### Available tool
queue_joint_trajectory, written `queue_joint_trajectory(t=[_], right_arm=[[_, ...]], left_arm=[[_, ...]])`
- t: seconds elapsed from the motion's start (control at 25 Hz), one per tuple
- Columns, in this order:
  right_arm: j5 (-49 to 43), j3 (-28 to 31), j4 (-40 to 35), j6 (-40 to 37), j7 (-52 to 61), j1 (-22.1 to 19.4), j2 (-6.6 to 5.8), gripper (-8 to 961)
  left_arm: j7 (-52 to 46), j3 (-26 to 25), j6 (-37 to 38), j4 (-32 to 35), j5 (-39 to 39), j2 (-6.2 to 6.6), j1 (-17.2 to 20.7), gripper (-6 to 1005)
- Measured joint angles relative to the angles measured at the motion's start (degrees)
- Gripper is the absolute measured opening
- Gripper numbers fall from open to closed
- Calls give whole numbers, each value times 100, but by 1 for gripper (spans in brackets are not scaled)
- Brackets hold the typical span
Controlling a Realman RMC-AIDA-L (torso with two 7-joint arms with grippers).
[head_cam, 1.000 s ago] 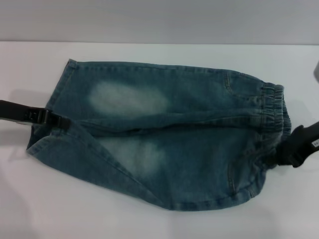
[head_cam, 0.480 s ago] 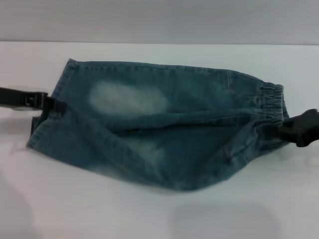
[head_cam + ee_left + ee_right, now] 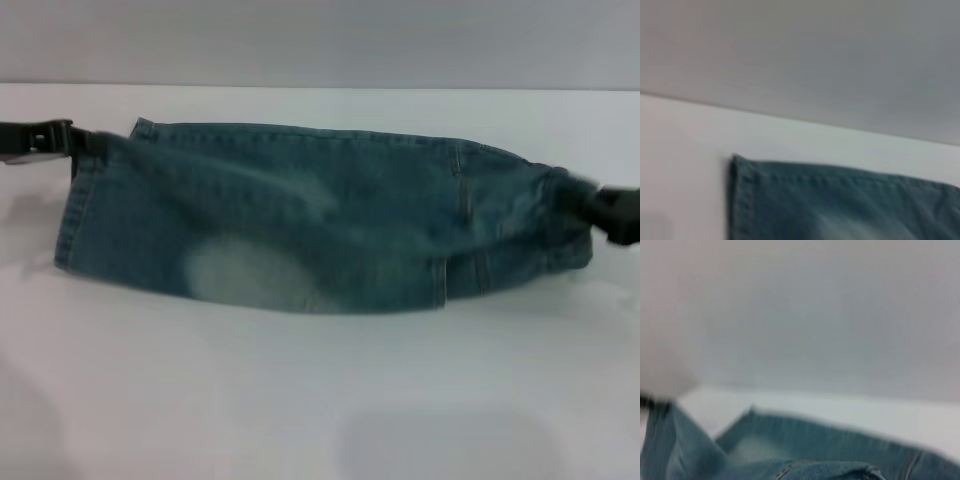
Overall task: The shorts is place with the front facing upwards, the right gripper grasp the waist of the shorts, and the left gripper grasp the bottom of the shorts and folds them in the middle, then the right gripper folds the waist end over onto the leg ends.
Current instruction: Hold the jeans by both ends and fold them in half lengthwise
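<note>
1. The shorts (image 3: 310,225) lay folded lengthwise on the white surface (image 3: 300,400), the near leg carried over onto the far one, a pale patch on top.
2. I judged the denim soft and floppy but fairly heavy; it sagged between the two holds.
3. The left claw (image 3: 85,142) pinched the near leg's hem (image 3: 75,215) at its far corner; the right claw (image 3: 590,205) was clamped on the waist (image 3: 555,215).
4. I judged these end corners the proper holds.
5. The surface's far edge ran just behind the fold; open room lay nearer me.
</note>
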Motion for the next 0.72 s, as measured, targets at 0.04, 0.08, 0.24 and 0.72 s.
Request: queue_joint_trajectory(t=[0.04, 0.08, 0.24, 0.72], right_arm=[[226, 135, 157, 6, -161, -19, -14, 50], [464, 226, 303, 12, -315, -43, -28, 52], [944, 374, 656, 210, -752, -94, -35, 57], [1239, 401, 1033, 910, -1235, -2, 134, 74]], left_arm=[[1, 16, -135, 1, -8, -6, -7, 19], [2, 27, -209, 1, -10, -12, -11, 19], [148, 52, -673, -31, -16, -65, -45, 19], [584, 50, -1532, -59, -33, -332, -192, 19]])
